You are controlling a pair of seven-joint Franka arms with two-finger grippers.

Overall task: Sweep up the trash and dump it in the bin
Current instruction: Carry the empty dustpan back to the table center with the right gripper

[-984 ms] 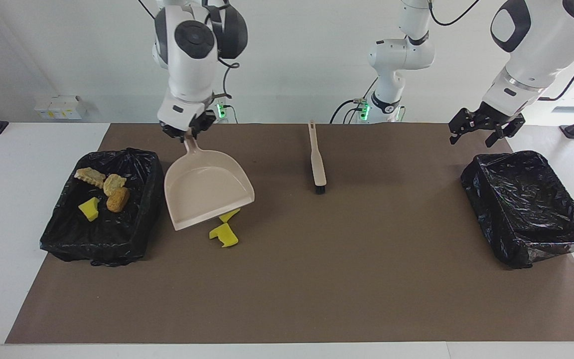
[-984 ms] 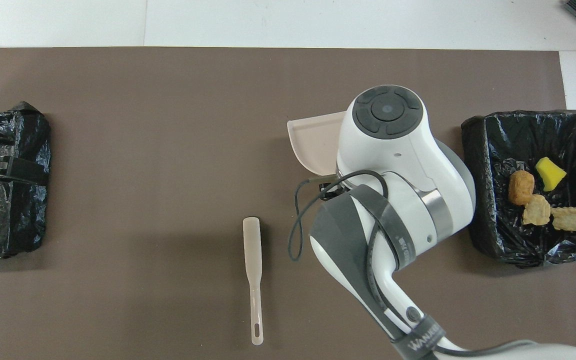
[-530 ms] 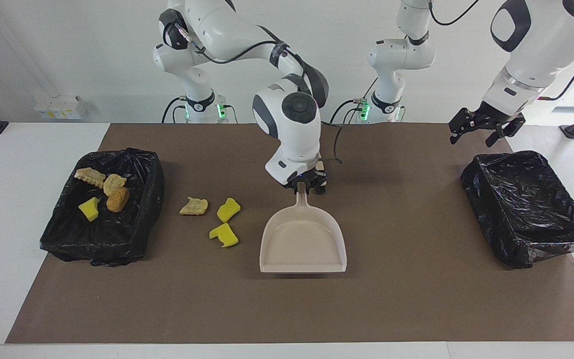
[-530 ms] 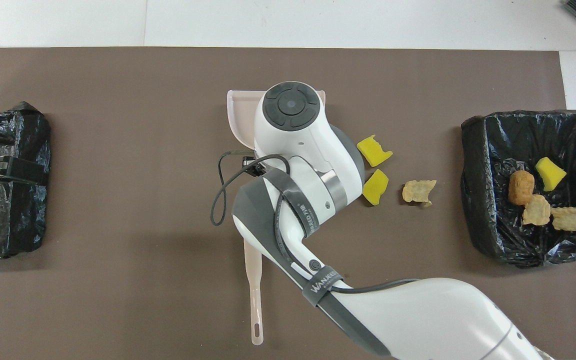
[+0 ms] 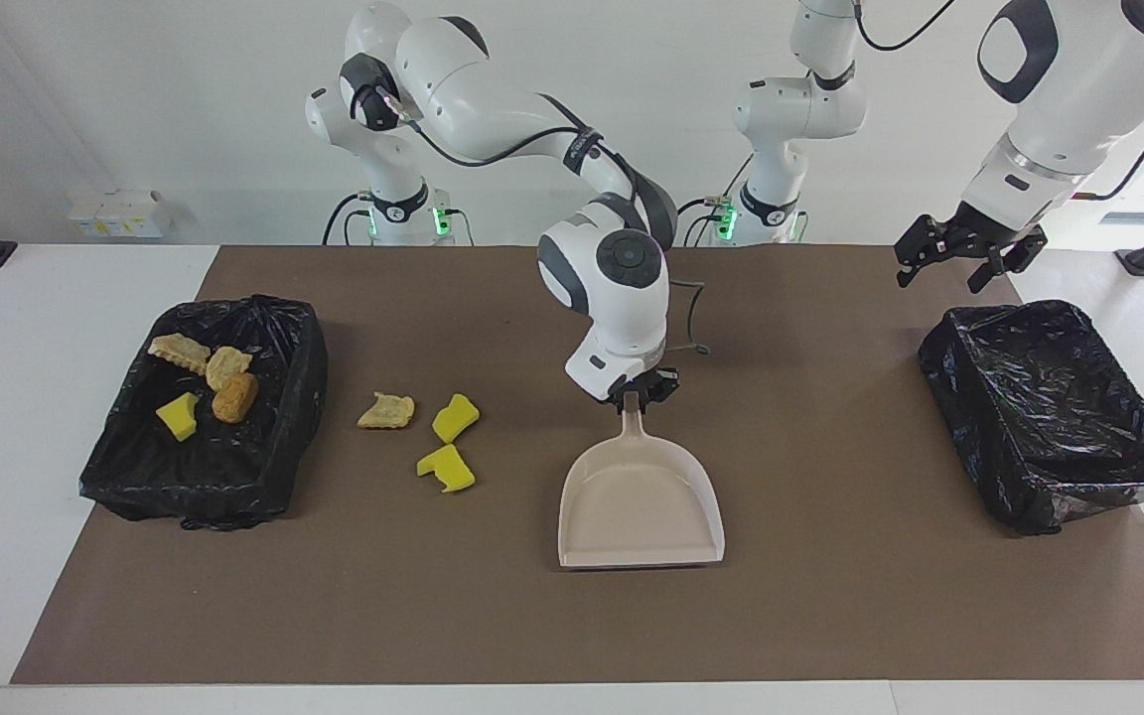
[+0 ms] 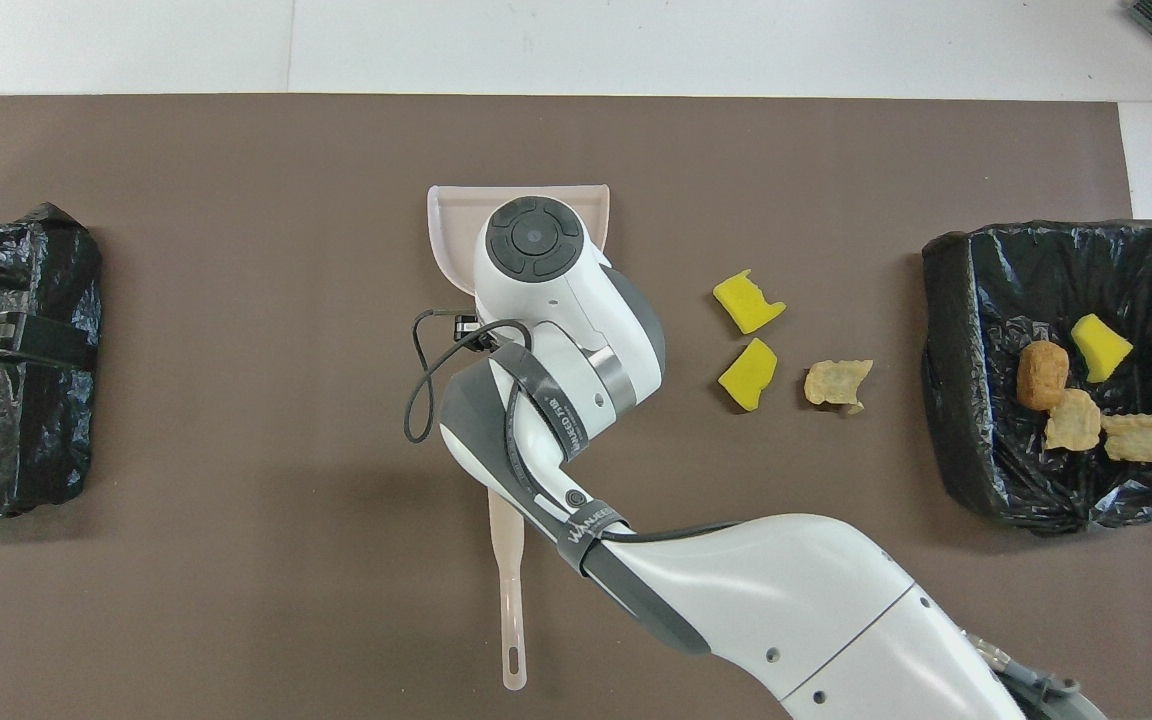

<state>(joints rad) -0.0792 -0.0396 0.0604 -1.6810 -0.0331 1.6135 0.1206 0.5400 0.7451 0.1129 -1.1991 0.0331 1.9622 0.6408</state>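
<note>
1. Bin lined with black bag (image 5: 274,397), at the right arm's end of the brown mat (image 5: 830,596). Holds four trash lumps (image 5: 205,382): one yellow, three tan or brown.
2. Loose trash (image 5: 418,432) on the mat between that bin and the dustpan: one tan piece (image 5: 386,410) nearest the bin, two yellow chunks (image 5: 456,417) beside it, toward the dustpan.
3. Dustpan (image 5: 640,501), beige, flat on mid-mat, well apart from the bin, open edge turned away from the robots.
4. Right gripper (image 5: 640,389), at the tip of the dustpan's handle (image 5: 632,412); cannot tell whether its fingers clamp the handle or stand off it.
5. Brush (image 6: 508,600), overhead view only: lying nearer the robots than the dustpan, partly under the right arm.
6. Left gripper (image 5: 969,260), fingers spread apart, empty, waiting over the mat edge beside the second bin.
7. Second bin (image 5: 1049,417), at the left arm's end.
</note>
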